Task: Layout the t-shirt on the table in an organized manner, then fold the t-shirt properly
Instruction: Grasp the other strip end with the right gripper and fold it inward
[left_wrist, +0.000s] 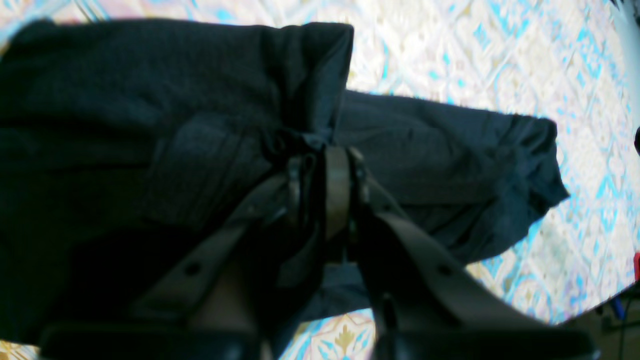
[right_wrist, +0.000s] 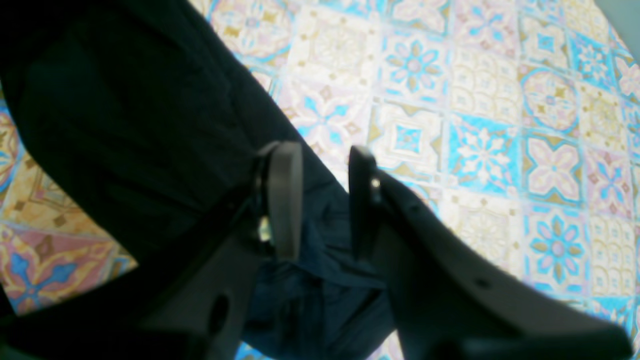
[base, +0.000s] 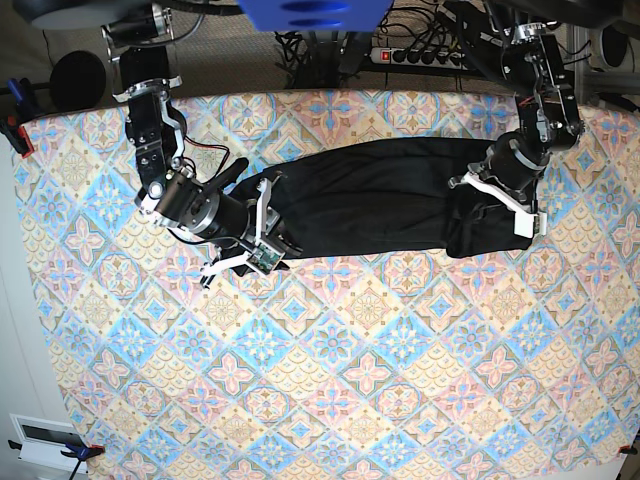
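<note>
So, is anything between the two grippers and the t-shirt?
Nothing visible. The left gripper is shut on the t-shirt at one end. The right gripper is open, with cloth between its fingers.

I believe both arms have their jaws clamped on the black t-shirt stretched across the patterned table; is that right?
Not quite. Only the left gripper is clamped on the t-shirt. The right wrist view shows the right gripper with its jaws apart, cloth lying between them unpinched. The shirt does lie stretched across the patterned table.

Matt black cloth t-shirt (base: 380, 200)
</note>
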